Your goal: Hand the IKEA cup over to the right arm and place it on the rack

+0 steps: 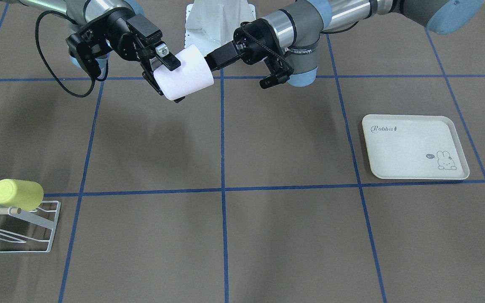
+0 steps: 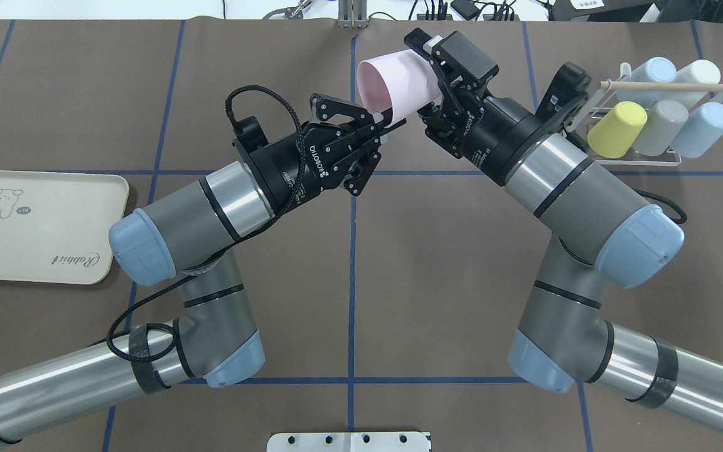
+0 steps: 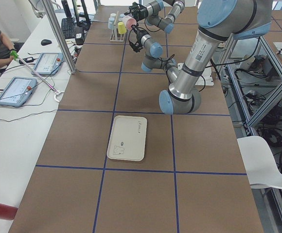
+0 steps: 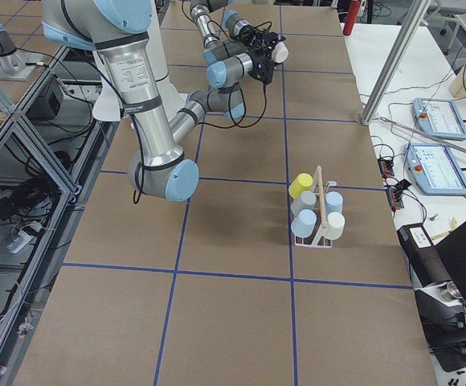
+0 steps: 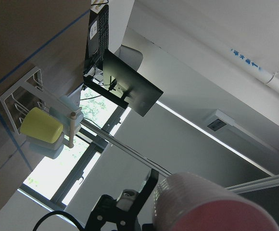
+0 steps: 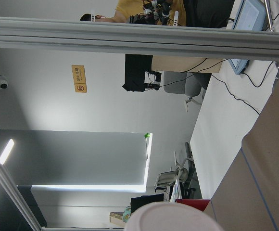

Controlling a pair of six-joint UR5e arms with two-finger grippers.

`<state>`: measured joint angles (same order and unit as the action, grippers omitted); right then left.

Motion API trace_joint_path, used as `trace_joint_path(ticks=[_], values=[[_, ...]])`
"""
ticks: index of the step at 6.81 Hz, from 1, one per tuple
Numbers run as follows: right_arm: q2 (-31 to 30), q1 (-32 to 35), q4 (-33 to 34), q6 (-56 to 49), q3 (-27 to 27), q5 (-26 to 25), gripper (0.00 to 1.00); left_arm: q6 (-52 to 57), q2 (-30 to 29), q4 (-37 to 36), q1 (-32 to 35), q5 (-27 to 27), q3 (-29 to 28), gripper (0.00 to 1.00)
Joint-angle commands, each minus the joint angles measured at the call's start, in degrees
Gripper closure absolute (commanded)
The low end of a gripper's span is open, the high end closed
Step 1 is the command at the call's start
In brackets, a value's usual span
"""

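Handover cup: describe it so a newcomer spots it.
Where the two arms meet above the table's centre line, the pale pink tapered cup hangs sideways between their jaws. The other cups, yellow, blue, grey, sit on the white wire rack; only this is pink.

A cream rectangular plastic tray (image 1: 406,145) printed with a rabbit lies flat on a brown paper-covered table (image 1: 289,235) crossed by blue tape lines. Well apart from it, a yellow-green plastic cup (image 2: 615,130) tilts beside a grey plastic cup (image 2: 663,127) and pale blue plastic cups (image 2: 703,129). Two tablets (image 3: 14,90) rest on a white side bench (image 3: 14,145).
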<state>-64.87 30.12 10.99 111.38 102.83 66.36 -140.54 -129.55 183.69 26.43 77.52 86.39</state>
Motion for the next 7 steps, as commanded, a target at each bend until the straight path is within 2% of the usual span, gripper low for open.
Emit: trace_joint_path(ticks=[1, 7], values=[[0.01, 0.11, 0.00, 0.06, 0.00, -0.09, 0.01, 0.00, -0.09, 0.00, -0.07, 0.00, 0.00, 1.00], [-0.08, 0.03, 0.00, 0.15, -0.09, -0.09, 0.01, 0.00, -0.35, -0.18, -0.77, -1.15, -0.09, 1.00]])
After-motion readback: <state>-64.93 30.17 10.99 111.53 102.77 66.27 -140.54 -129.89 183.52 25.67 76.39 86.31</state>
